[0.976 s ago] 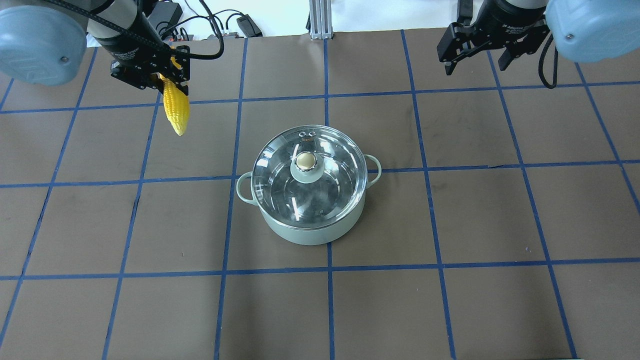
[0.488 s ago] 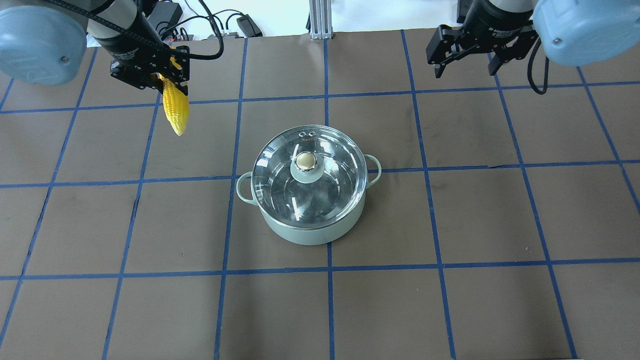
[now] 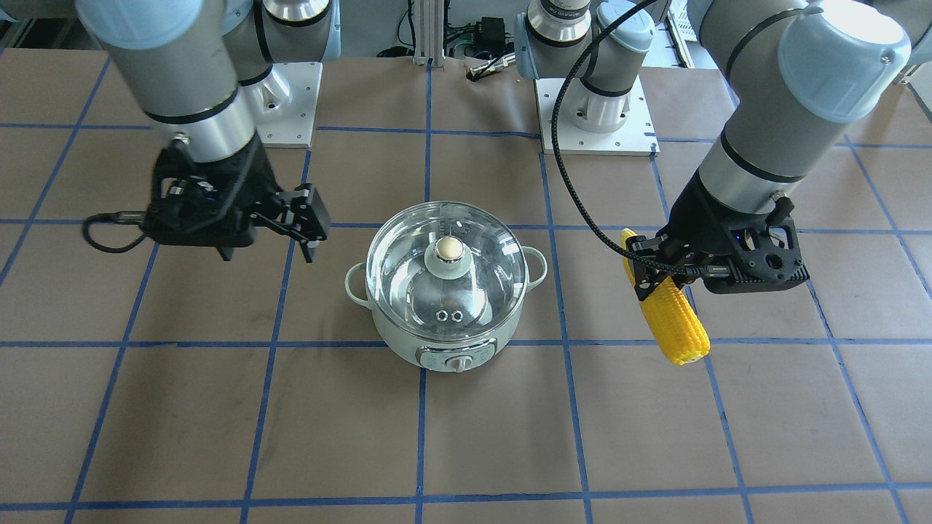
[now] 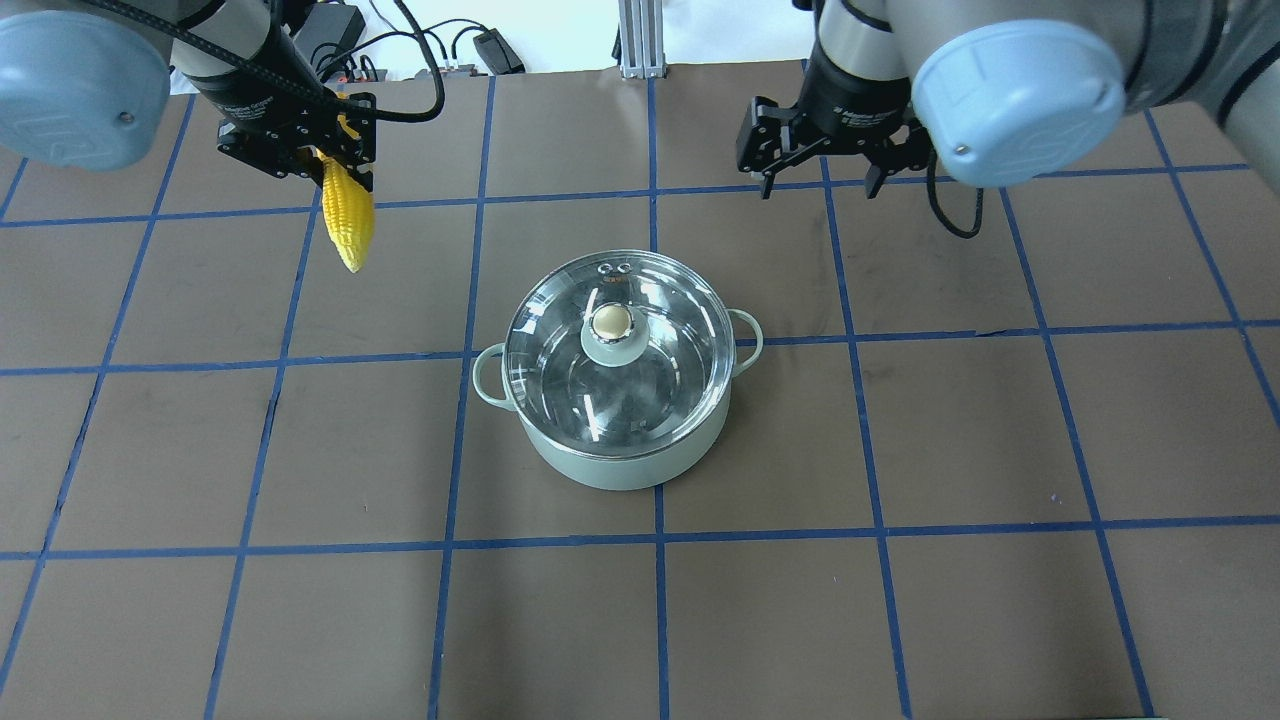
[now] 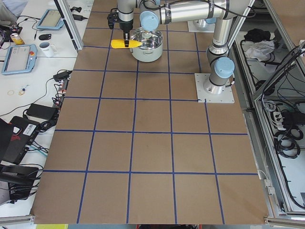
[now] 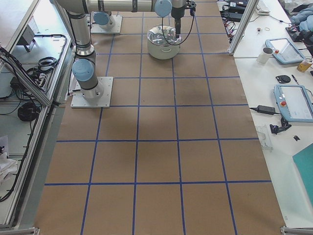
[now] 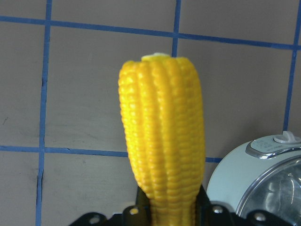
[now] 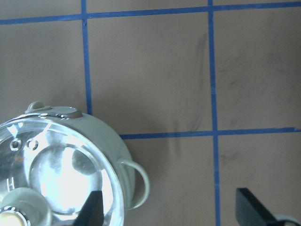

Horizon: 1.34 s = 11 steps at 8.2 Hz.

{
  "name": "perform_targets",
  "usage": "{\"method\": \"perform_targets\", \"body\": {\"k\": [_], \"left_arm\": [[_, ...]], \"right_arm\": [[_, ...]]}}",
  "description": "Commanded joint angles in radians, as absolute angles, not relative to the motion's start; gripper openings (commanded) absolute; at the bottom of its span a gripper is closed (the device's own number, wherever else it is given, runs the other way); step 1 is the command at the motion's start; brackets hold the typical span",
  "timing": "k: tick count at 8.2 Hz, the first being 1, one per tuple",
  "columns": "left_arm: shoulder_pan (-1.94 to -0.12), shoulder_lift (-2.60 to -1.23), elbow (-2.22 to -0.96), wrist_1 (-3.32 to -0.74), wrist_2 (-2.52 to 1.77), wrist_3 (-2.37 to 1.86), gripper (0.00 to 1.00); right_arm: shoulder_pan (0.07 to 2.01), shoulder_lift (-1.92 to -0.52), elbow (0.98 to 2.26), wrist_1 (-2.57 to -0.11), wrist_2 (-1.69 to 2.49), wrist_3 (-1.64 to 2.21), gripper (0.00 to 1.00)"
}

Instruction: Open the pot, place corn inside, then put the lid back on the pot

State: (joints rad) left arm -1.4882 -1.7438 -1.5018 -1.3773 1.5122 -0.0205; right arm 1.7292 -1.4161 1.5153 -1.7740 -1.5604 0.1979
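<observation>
item: pot (image 4: 610, 462), one, pale green, stood near the middle of the table (image 4: 930, 610), dial (image 3: 456, 362) turned away from the robot. item: lid (image 4: 665, 385), glass, seated on the pot rim, knob (image 4: 611, 322) upward, nothing touching it. item: corn (image 4: 350, 215), one cob, off the table and carried by the left gripper (image 4: 338, 168). its jaws pinched the cob near one end, and most of its length jutted past the fingertips and sloped downward. the cob hung well apart from the pot, out to the robot's left of it. item: right gripper (image 4: 818, 185), empty, jaws spread wide, above the table to the right of the pot and apart from it. in its wrist view the lid filled the lower left corner and the knob lay outside the gap, beyond one of the fingers (image 8: 91, 212), so by judgement it was not lined up for a grasp. progress, as judged: no listed step was finished. the pot was unopened, the corn was outside it, and putting the lid back therefore lay ahead too; only the cob was ready in hand. left to do: right gripper to centre over the knob, close and lift the lid clear; left gripper to bring the cob over the open pot and let go; lid to go back on the rim.
</observation>
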Motion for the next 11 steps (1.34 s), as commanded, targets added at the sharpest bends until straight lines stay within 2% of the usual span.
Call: {"method": "perform_targets", "body": {"k": [1,5,8,10,11], "left_arm": [[-1.486,-1.743,-1.503,-1.378,1.513,-0.011,0.0],[-1.486,-1.743,-1.514,-1.376,1.511,-0.009,0.0],[-1.486,-1.743,-1.516,-1.379,1.512,-0.009,0.0],[-1.485,-1.743,-1.516,-1.378,1.514,-0.011,0.0],[-1.486,-1.744,-1.516,-1.378,1.514,-0.011,0.0]], "right_arm": [[1.932,-1.321,1.534,-1.866,-1.563,0.414,1.0],[2.046,-1.267,1.546,-1.919,-1.552,0.468,1.0],[2.051,-1.253,1.555,-1.917,-1.555,0.486,1.0],[2.049,-1.243,1.557,-1.921,-1.565,0.483,0.91],[2.051,-1.243,1.555,-1.925,-1.565,0.476,0.8]]}}
